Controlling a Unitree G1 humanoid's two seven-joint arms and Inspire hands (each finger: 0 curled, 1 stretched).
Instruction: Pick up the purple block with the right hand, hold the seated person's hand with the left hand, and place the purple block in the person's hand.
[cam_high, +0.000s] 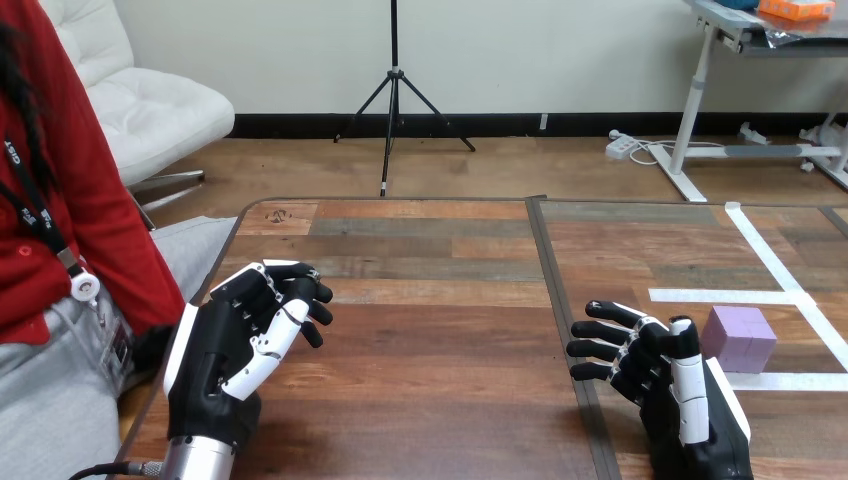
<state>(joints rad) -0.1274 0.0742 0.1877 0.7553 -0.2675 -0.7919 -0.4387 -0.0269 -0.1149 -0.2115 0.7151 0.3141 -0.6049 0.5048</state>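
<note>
Wooden counter from the head view: the purple block (738, 338) sits at its right side among white tape lines (720, 296), just beside the right hand (690, 400) (a small gap shows between them), whose fingers are spread and empty. The left hand (225, 350) is near the left edge, fingers loosely bent, holding nothing.

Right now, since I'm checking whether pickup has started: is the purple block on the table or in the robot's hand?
On the table. The purple block rests flat beside the right hand, which holds nothing.
</note>
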